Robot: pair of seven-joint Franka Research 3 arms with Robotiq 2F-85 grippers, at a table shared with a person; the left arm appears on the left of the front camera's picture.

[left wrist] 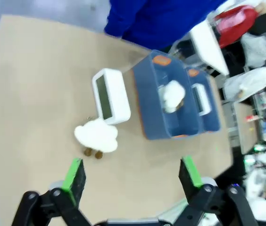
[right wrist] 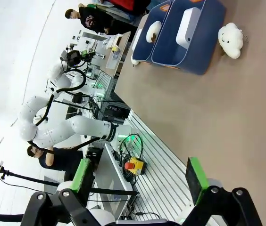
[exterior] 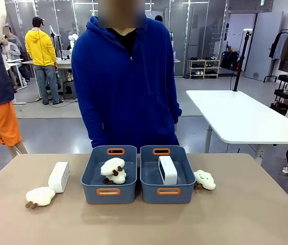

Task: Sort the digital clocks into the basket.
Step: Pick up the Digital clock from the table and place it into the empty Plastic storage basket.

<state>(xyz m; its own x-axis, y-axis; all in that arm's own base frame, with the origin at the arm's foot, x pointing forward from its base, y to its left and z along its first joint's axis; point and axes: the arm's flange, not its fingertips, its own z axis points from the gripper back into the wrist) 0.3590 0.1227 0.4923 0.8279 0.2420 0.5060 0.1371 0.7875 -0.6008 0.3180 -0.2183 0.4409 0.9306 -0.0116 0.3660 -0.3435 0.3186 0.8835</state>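
1 of 2 white rounded plastic digital clocks sitting in right blue-grey rectangular plastic basket. 2nd clock standing on tan table, left of other bin. Left gripper hovering near it, jaws spread, empty. Right gripper likewise spread, empty. Next, prob.: left descending, pinching 2nd clock.

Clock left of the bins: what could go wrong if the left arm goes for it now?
1. A plush toy lies at the clock's near end, maybe touching; the left gripper, fingers open, could pinch or shove it too.
2. The nearer bin holds two more plushes, the farther bin the other clock; a short drop would mis-sort it.
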